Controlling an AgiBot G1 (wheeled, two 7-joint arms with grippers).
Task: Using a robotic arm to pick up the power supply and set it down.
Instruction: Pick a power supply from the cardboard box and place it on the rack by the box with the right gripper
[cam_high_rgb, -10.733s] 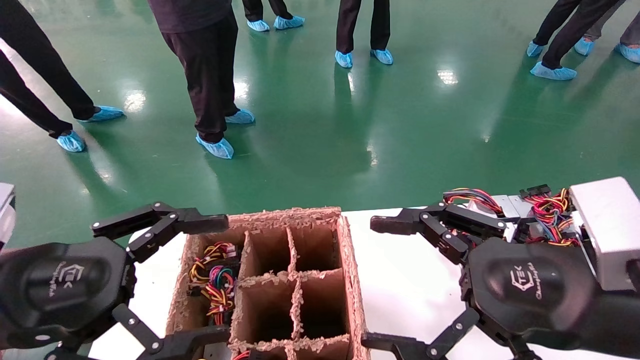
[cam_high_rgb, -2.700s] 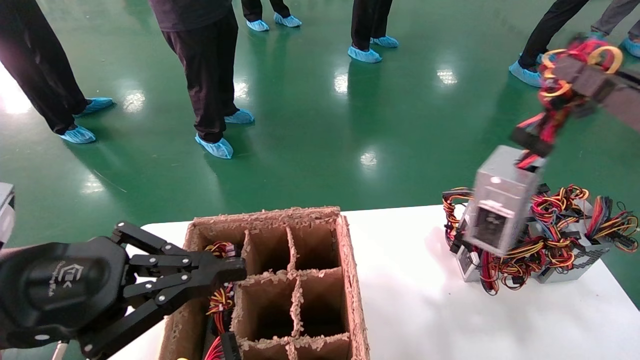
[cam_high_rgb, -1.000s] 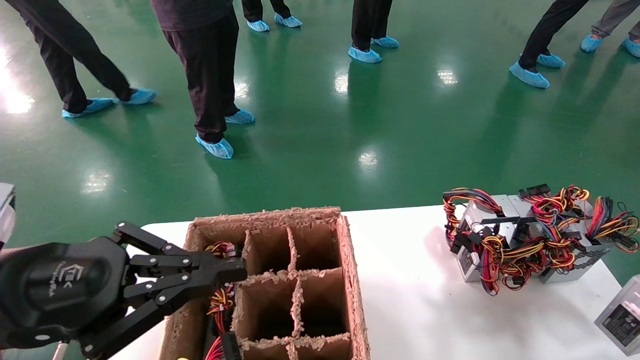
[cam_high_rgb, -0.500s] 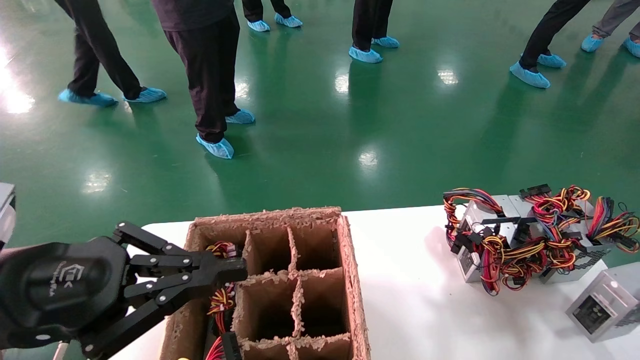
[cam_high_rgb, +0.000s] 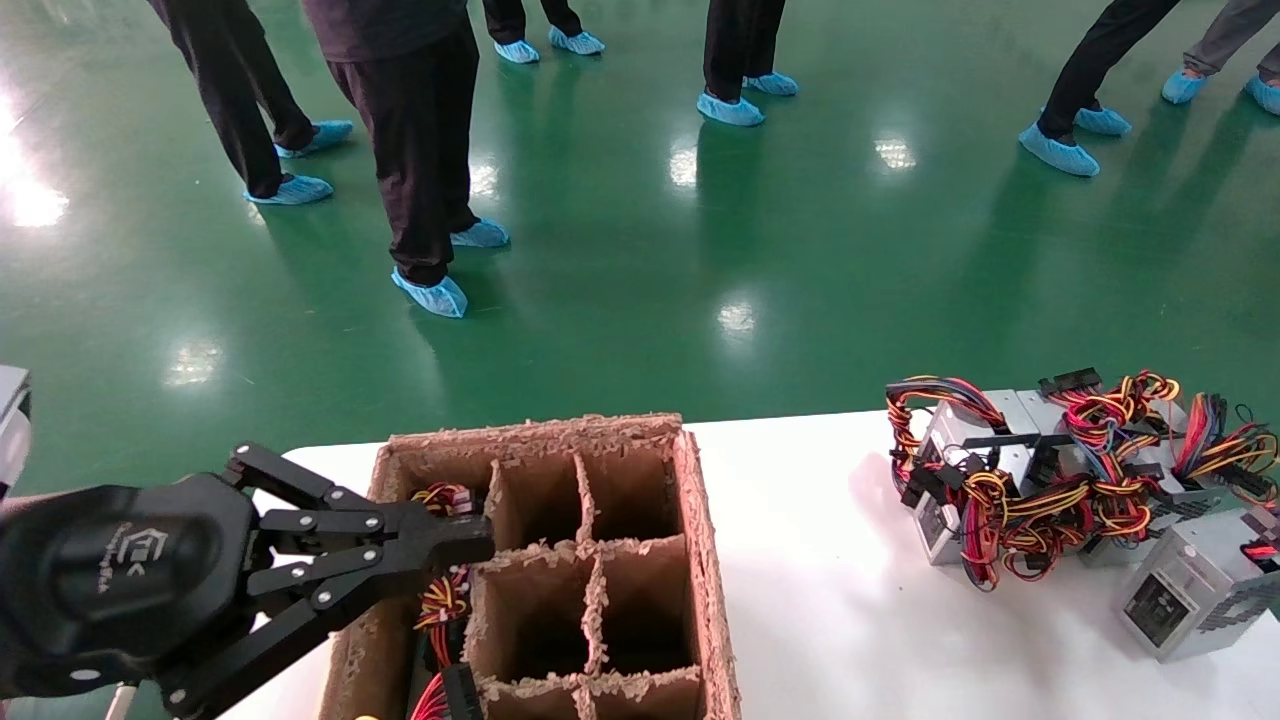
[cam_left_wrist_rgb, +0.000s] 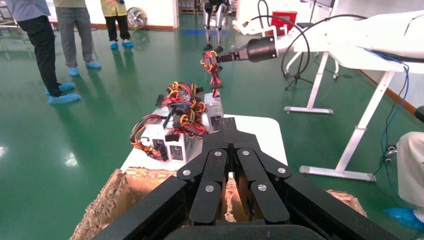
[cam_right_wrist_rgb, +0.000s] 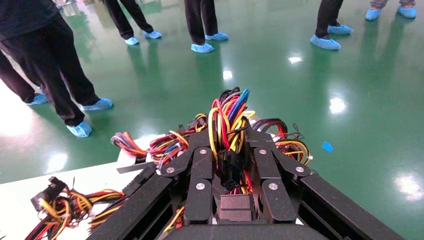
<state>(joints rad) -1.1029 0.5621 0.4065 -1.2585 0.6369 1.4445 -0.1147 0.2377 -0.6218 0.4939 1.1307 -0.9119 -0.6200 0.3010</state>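
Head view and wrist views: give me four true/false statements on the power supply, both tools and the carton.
1. The right tool is shut on the wire bundle of the power supply, not on its metal case. True.
2. The left tool holds a power supply. False: it is shut on nothing, at the carton's left side.
3. Every compartment of the carton is empty. False: the left column holds coloured wires; the others seen look empty.
4. Other supplies sit in a tangled pile at the right end of the white table. True.
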